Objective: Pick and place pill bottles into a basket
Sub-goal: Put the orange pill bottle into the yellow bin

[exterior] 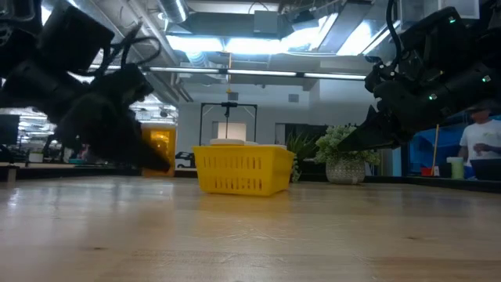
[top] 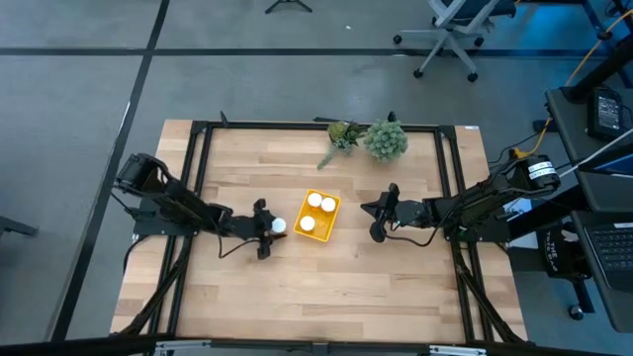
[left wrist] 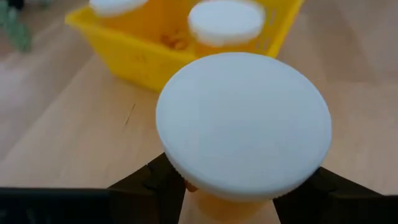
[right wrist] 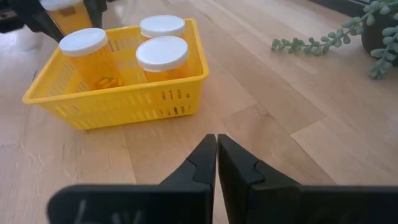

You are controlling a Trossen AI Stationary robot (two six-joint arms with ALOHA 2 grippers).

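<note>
The yellow basket (top: 317,215) stands at the table's middle with three white-capped orange pill bottles upright in it (right wrist: 84,43) (right wrist: 161,53) (right wrist: 161,26). My left gripper (top: 269,227) is just left of the basket, shut on a fourth pill bottle (left wrist: 242,124) (top: 279,225). My right gripper (top: 366,209) (right wrist: 216,162) is shut and empty, right of the basket and pointing at it. The basket also shows in the low view (exterior: 241,171). My left gripper pinches the bottle's orange body just below the white cap (left wrist: 227,208) between its two fingers (left wrist: 155,180), one on each side. The fingers come slanting down from the table's left. The bottle stands upright with its cap up; the cap hides the contact and the bottle's lower part.
Two green plants (top: 386,138) (top: 341,133) stand at the table's far edge, behind the basket. A sprig (right wrist: 323,43) lies on the wood behind the basket. Bare wood lies toward the near edge. A person (exterior: 479,145) stands in the room beyond.
</note>
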